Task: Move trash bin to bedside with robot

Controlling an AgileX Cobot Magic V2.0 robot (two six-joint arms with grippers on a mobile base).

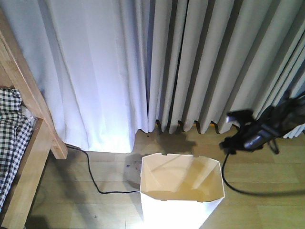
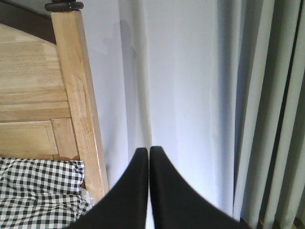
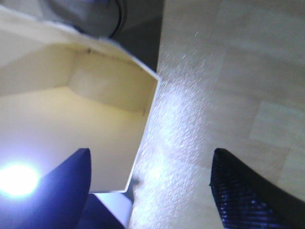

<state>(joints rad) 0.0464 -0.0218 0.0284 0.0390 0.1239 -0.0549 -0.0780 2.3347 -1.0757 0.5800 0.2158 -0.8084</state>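
The bin [image 1: 181, 191] is white outside and cream inside, the bed frame [image 1: 33, 119] is light brown wood, the blanket [image 1: 12, 129] has black and white checks, the curtains [image 1: 190, 57] are pale grey, and the cable [image 1: 90, 176] is black.

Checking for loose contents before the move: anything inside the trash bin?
Nothing visible inside the trash bin: only bare cream walls in the front and right wrist views. The near wall hides part of the bottom, and glare washes out the rest.
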